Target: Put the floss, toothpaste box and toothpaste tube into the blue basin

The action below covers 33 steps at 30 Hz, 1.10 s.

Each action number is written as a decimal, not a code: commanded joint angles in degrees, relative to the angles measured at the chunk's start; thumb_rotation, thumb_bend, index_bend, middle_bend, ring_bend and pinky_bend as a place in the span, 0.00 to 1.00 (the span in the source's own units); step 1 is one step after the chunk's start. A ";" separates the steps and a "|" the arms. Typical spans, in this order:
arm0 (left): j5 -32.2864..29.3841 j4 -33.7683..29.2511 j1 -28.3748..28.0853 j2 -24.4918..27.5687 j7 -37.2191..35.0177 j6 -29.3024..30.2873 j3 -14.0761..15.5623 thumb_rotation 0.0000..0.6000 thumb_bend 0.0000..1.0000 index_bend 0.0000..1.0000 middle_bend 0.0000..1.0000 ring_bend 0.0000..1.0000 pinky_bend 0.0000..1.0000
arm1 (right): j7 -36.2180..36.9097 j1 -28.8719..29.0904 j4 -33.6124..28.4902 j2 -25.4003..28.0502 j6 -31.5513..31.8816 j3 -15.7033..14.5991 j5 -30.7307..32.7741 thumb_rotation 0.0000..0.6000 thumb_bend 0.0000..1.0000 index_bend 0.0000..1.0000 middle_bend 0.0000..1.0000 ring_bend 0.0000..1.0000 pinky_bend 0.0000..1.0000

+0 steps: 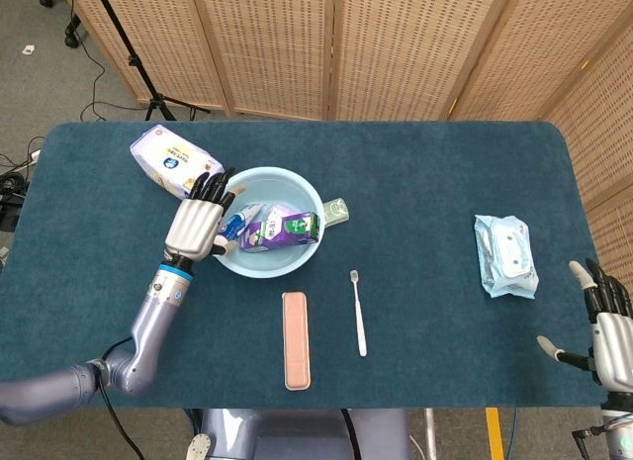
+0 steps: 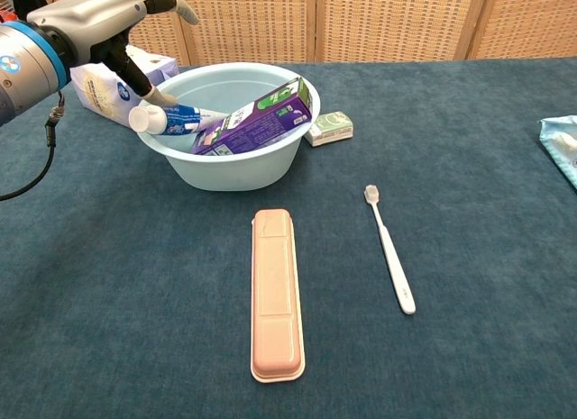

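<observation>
1. left hand (image 2: 108, 22) is over the blue basin's (image 2: 261, 171) left rim with fingers spread, holding nothing
2. toothpaste tube (image 2: 176, 119) lies in the basin, cap on the rim; purple toothpaste box (image 2: 257, 122) leans inside too
3. floss (image 2: 329, 127) sits on the table just beside the basin
4. right hand (image 1: 608, 326) is loose and empty, well apart

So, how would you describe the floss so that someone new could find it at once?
Start at the round light blue plastic basin left of the table's centre. Just outside its right rim, on the dark blue tablecloth, lies the small green and white floss box. It is the only task item outside the basin, far smaller than the purple toothpaste box inside.
</observation>
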 commanded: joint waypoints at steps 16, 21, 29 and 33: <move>6.86 -22.35 11.93 16.86 7.38 9.31 11.95 1.00 0.14 0.05 0.00 0.02 0.00 | -1.53 -0.40 -1.24 0.23 0.76 -0.87 -2.01 1.00 0.00 0.06 0.00 0.00 0.00; 8.24 -26.97 15.65 20.50 11.62 11.76 16.53 1.00 0.15 0.00 0.00 0.02 0.00 | -2.63 -0.26 -1.34 0.24 0.31 -1.17 -2.15 1.00 0.00 0.06 0.00 0.00 0.00; 12.22 -26.96 21.57 22.78 9.88 16.09 21.06 1.00 0.16 0.00 0.00 0.02 0.00 | -4.40 0.01 -1.49 0.27 -0.49 -1.28 -1.40 1.00 0.00 0.06 0.00 0.00 0.00; 11.80 -25.56 23.85 22.77 10.22 17.77 21.58 1.00 0.17 0.00 0.00 0.02 0.00 | -6.16 0.27 -1.51 -0.32 -0.89 -1.57 -1.61 1.00 0.00 0.06 0.00 0.00 0.00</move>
